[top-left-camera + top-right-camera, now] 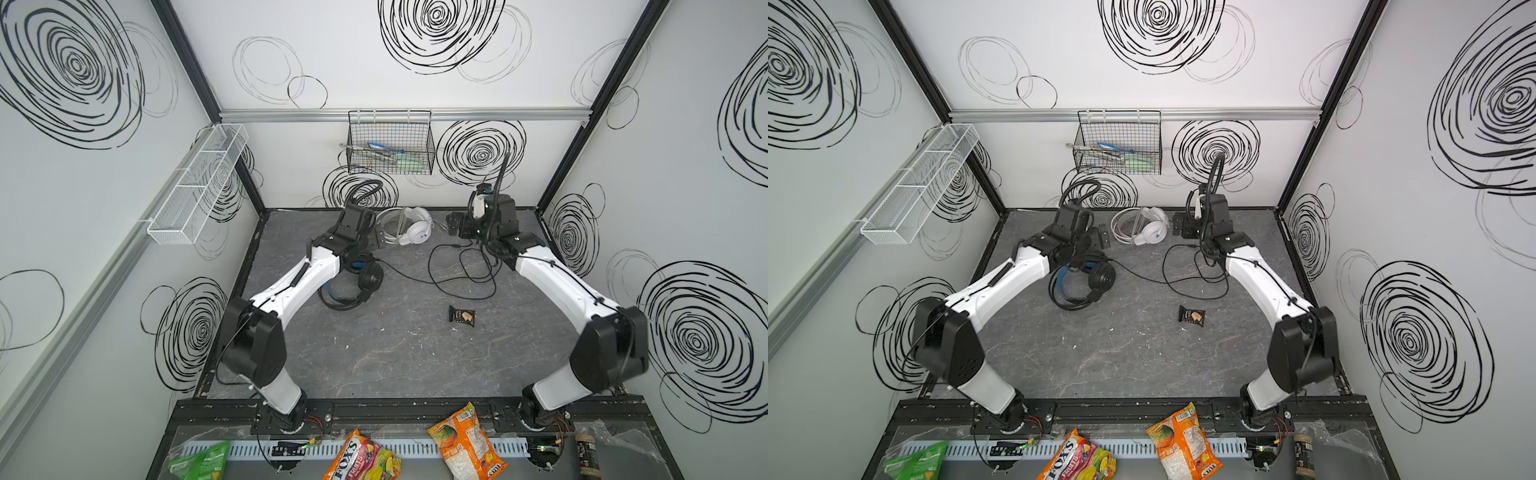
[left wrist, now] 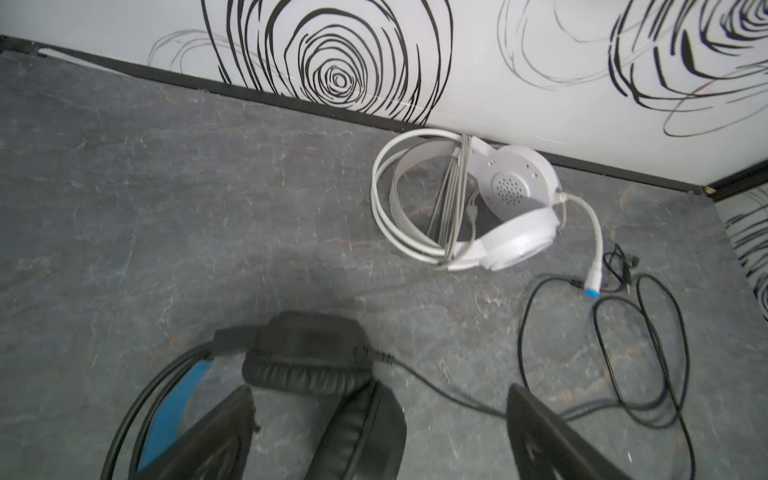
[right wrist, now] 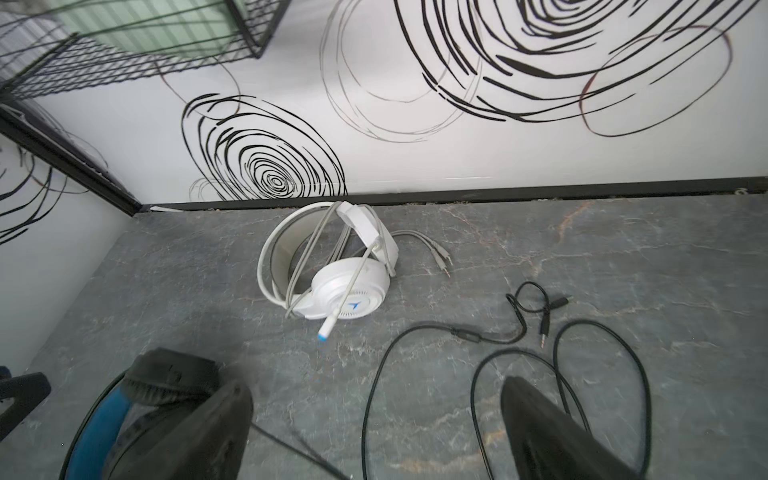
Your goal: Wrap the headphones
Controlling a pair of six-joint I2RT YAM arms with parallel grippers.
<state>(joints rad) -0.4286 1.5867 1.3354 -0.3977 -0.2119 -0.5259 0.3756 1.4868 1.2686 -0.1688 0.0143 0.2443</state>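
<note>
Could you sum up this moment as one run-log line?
white headphones: wrapped | black headphones: cable loose on table | left gripper: open, empty | right gripper: open, empty

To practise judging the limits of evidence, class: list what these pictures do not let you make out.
Black headphones, both top views: partly under the left arm; left wrist view: cut off by the edge.
Wire basket contents, both top views: behind mesh, too small.
Dark packet, both top views: print too small.
Right end effector, right wrist view: blurred, cut off by the edge.
</note>
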